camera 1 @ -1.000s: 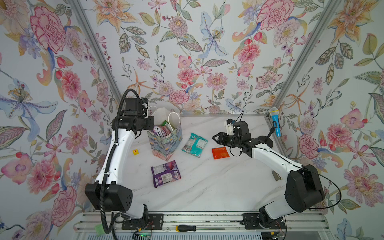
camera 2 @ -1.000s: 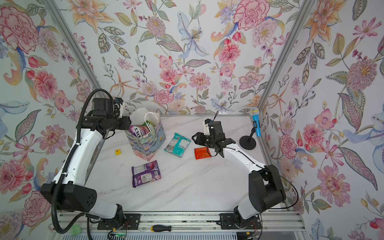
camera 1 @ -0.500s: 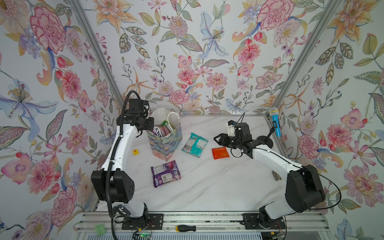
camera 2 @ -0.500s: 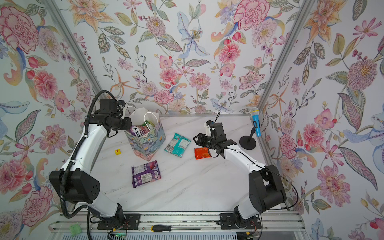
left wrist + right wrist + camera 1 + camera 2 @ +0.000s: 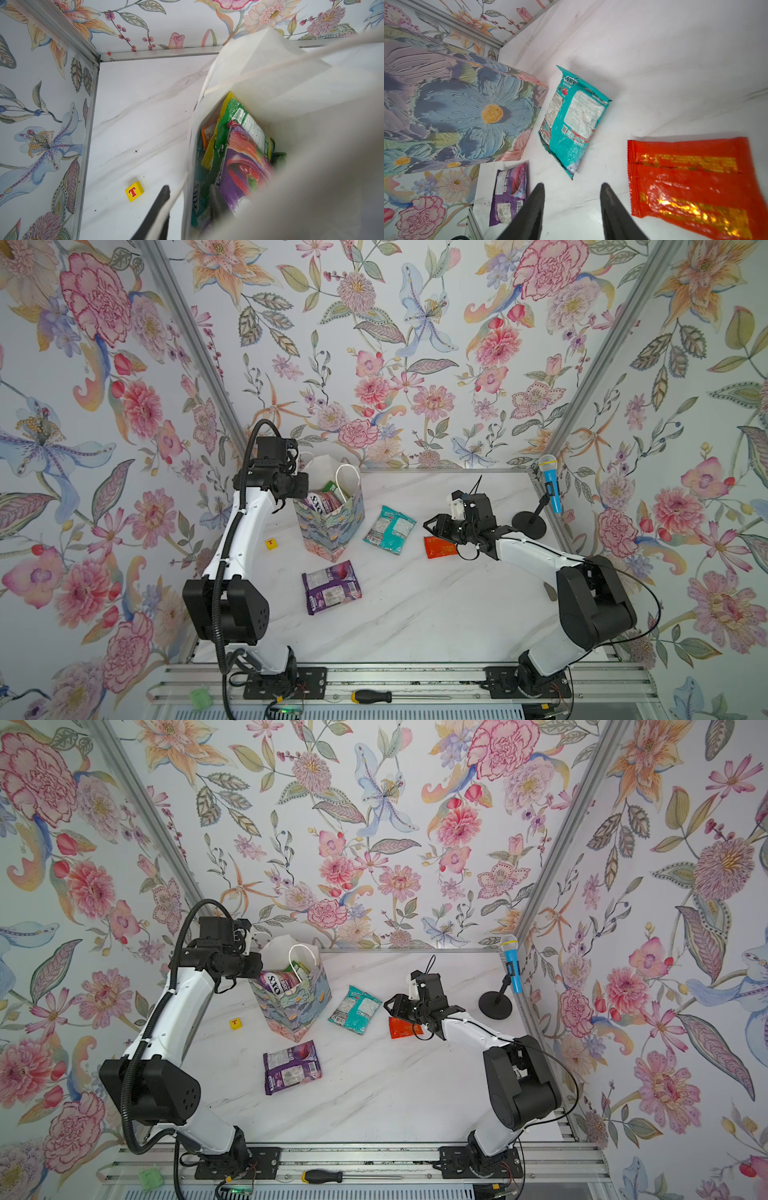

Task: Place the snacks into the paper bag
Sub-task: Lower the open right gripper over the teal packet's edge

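We are partway through the packing. The paper bag (image 5: pixel 332 526) stands upright near the far left corner of the tabletop (image 5: pixel 415 622). Several pouches (image 5: pixel 239 149), green, purple and yellow among them, are inside it, and three snacks lie outside. The teal pouch (image 5: pixel 390 529) lies just beside the bag on the side toward the right edge, with the orange-red packet (image 5: pixel 440 546) further that way. The purple pouch (image 5: pixel 331 587) lies in front of the bag, toward the front edge. Our left gripper (image 5: pixel 302 490) sits at the bag's left rim. Two dark fingers show in the left wrist view, one outside the rim and one blurred inside it, so we cannot tell whether it pinches the rim yet or is merely around it. Our right gripper (image 5: pixel 572 188) hovers with jaws spread and empty over bare tabletop between the teal pouch and the orange-red packet. We judge the step in hand to be steadying the bag while choosing the next snack. Next we must lower onto one of these flat, glossy packs, catch an edge, and carry it over the open mouth without knocking the bag.
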`<state>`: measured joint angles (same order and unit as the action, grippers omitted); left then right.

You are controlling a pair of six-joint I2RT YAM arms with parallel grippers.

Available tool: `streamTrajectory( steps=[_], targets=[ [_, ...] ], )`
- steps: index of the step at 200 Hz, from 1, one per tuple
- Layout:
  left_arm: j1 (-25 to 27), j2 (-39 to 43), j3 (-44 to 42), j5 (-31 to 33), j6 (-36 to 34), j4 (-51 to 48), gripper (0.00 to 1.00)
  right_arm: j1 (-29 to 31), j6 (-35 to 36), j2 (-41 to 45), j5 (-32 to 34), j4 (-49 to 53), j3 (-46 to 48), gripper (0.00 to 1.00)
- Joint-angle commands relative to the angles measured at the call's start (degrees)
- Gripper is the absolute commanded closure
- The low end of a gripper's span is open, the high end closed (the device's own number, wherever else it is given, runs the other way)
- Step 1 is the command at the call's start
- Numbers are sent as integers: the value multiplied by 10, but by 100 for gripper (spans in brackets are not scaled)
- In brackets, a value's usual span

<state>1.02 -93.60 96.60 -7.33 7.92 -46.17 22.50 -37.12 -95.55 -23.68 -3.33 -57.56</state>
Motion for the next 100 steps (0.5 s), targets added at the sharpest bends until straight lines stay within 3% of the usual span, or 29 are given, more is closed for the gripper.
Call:
streamTrajectory(
  steps=[1,100],
  targets=[
    [-7,-5,-12,-16,-8,6,68,-11,15,-49,-15,-11,-43,55],
    [-13,5,-36,-48,-8,24,77,-37,111,-290,-111,107,-321,55]
  ],
)
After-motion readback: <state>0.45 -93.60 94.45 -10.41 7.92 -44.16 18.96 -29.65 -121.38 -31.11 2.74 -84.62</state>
